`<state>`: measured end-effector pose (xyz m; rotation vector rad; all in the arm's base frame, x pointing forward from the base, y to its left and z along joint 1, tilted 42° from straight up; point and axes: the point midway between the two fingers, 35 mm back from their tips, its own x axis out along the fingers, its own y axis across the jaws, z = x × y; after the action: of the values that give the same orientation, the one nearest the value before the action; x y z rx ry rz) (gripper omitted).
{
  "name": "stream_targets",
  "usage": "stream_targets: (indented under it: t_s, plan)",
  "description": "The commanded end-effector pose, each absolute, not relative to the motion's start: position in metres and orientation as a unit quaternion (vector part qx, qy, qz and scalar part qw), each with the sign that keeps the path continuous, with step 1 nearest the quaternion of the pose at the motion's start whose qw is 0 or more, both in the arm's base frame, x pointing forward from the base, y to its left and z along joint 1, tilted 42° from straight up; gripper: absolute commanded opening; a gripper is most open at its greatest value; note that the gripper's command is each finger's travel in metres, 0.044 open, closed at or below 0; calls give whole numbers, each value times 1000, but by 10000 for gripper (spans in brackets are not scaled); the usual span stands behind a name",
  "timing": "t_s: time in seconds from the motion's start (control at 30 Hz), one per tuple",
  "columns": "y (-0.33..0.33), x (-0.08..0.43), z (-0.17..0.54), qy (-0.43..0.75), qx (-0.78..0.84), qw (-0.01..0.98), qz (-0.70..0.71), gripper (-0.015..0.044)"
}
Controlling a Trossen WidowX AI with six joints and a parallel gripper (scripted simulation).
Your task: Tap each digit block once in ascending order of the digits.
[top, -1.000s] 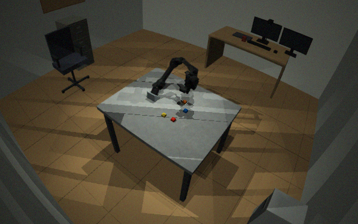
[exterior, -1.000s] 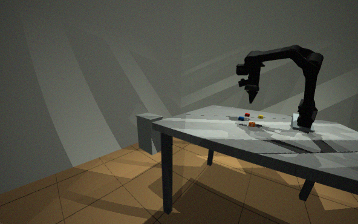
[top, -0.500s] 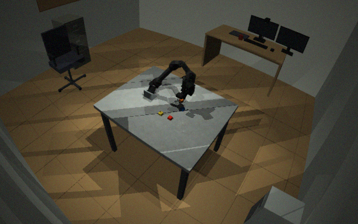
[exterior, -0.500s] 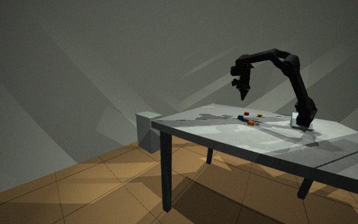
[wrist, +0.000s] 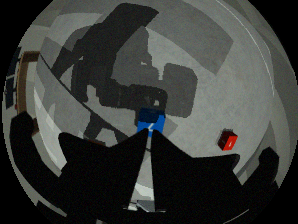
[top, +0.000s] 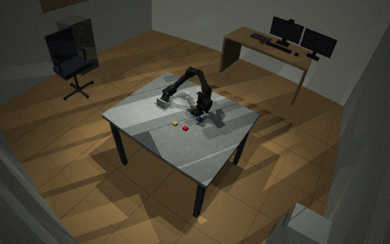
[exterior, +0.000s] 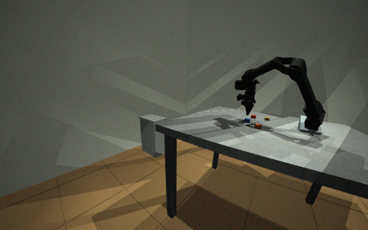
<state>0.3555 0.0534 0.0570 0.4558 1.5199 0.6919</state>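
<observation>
My gripper (exterior: 247,114) (wrist: 150,131) is shut, with nothing between its tips, pointing down just above the blue block (top: 198,119) (exterior: 247,120) (wrist: 153,121). The blue block's digit is partly visible in the wrist view but not clear. A red block (top: 185,128) (exterior: 253,116) (wrist: 228,140) lies right of the gripper in the wrist view; its digit is too small to read surely. A yellow block (top: 174,123) (exterior: 267,119) lies nearer the arm's base. An orange block (exterior: 258,126) is mostly hidden behind the gripper in the top view. The yellow and orange digits cannot be read.
The blocks lie on the grey table (top: 132,115) (exterior: 280,149). The arm's base stands beside a pale plate (top: 162,103). Dark arm shadows fall around the blue block. A desk with monitors (top: 286,30) and an office chair (top: 70,62) stand away from the table.
</observation>
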Motion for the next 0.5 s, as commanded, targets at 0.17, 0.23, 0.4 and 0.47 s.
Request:
stream_targets:
  t_s: [0.17, 0.23, 0.4, 0.47]
  plan:
    - [66, 354, 46, 667, 202, 649, 306, 20]
    - [68, 354, 44, 667, 202, 649, 306, 20]
    - [73, 353, 38, 667, 202, 649, 306, 20]
    - [74, 352, 37, 667, 202, 648, 306, 20]
